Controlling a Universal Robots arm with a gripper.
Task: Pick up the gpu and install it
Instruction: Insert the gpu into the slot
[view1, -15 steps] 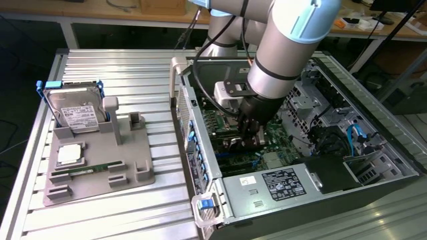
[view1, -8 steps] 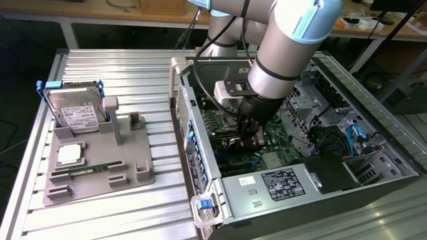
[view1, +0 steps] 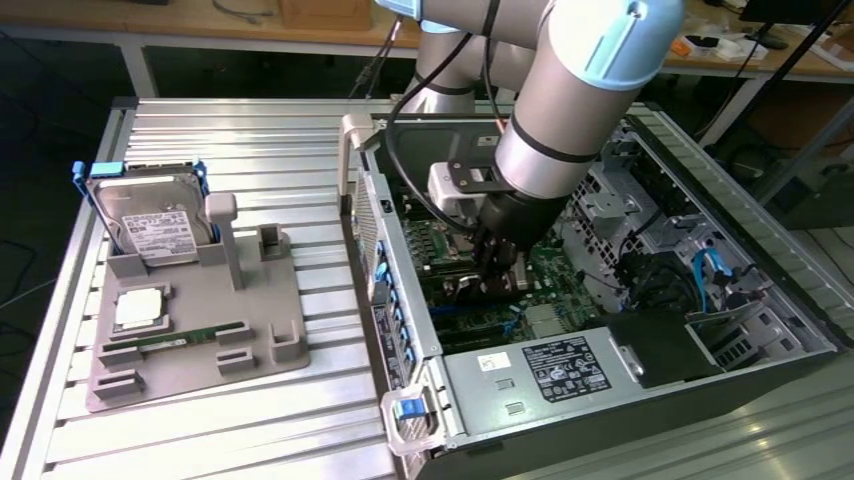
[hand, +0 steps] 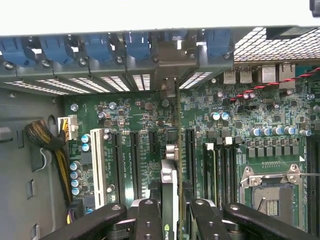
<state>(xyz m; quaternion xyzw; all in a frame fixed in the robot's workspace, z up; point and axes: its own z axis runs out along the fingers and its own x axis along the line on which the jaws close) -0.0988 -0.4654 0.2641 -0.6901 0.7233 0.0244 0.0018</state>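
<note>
Gently now, while your pincer (hand: 172, 222) pinches the gpu (hand: 169, 187) by its edge close over the green board (hand: 235, 115) inside the computer case (view1: 367, 210), hold the card straight up, line it up with a long black slot (hand: 190, 155), and press down slowly and evenly.

motherboard (hand: 240, 115): we see dark green, speckled with silver-topped capacitors.
gpu (hand: 169, 177): we see a silver-grey edge and a green logo on black.
gripper (hand: 174, 205): we see matte black.
slot clips (hand: 95, 47): we see blue.
hard drive (view1: 150, 215): we see silver, a white label, a blue frame.
robot arm (view1: 574, 110): we see grey with pale blue caps.
table (view1: 267, 140): we see ribbed silver stripes.
</note>
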